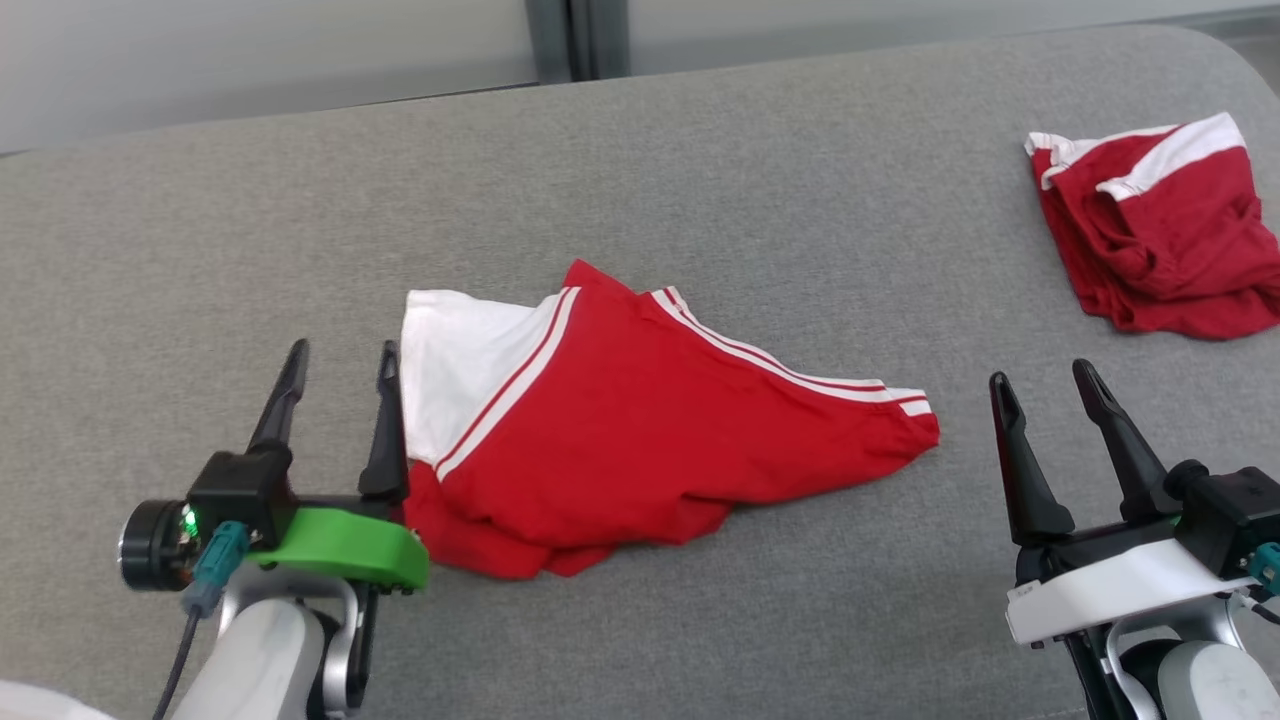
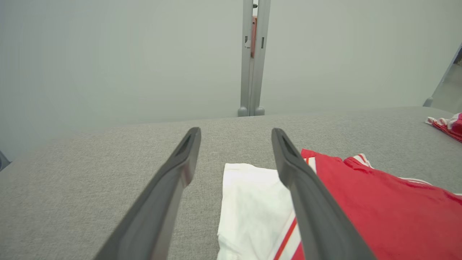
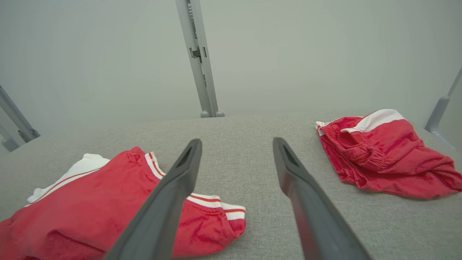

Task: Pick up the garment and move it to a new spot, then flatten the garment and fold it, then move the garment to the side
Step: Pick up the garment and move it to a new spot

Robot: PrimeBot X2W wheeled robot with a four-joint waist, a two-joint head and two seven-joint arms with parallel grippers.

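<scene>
The garment [image 1: 640, 430] is red with a white panel and white stripes, and it lies loosely folded in the middle of the grey surface [image 1: 700, 180]. My left gripper [image 1: 342, 347] stands open at its left edge, the right finger beside the white panel, with nothing between the fingers. In the left wrist view my left gripper [image 2: 235, 130] is open and the garment [image 2: 361, 202] lies under and right of the right finger. My right gripper [image 1: 1042, 374] is open and apart from the garment's right tip. In the right wrist view my right gripper [image 3: 236, 141] is open, with the garment [image 3: 90, 202] at the lower left.
A second red garment with white trim [image 1: 1160, 240] lies crumpled at the far right near the surface's edge; the right wrist view has this second garment [image 3: 382, 155] at the right. A grey post [image 2: 252, 57] stands against the pale wall behind the surface.
</scene>
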